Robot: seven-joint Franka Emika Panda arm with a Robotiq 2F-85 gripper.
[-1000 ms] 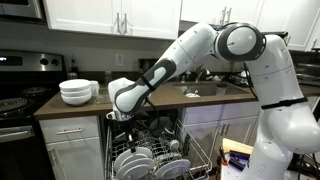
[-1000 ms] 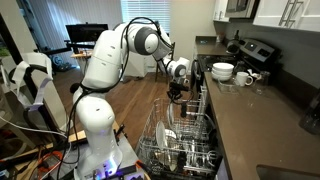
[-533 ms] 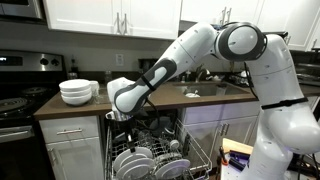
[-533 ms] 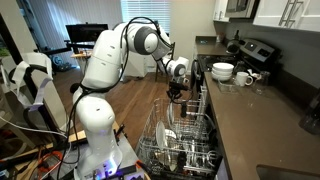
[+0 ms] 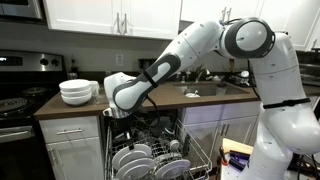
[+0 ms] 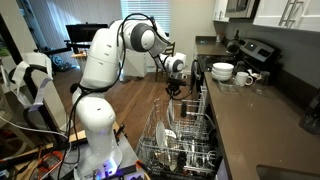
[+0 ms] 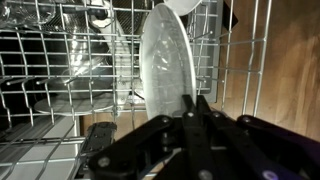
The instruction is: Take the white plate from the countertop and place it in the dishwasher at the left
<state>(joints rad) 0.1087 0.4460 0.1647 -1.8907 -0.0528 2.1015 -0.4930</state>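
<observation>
The white plate (image 7: pixel 165 60) stands on edge among the prongs of the dishwasher's grey wire rack (image 7: pixel 60 90). In the wrist view my gripper (image 7: pixel 197 98) is shut on the plate's near rim, with both fingers pressed together over it. In both exterior views the gripper (image 5: pixel 120 114) (image 6: pixel 172 91) hangs low over the pulled-out rack (image 5: pixel 165 150) (image 6: pixel 185 140), below the edge of the dark brown countertop (image 5: pixel 170 101) (image 6: pixel 255 110). The plate shows just below the gripper in those views.
A stack of white bowls (image 5: pixel 77 92) (image 6: pixel 223 71) sits on the counter beside the black stove (image 5: pixel 15 100). Other white plates (image 5: pixel 130 160) and glasses fill the rack. The open dishwasher door and wooden floor (image 6: pixel 120 110) lie below.
The gripper and wrist have shifted slightly upward over the rack. The jaws stay shut.
</observation>
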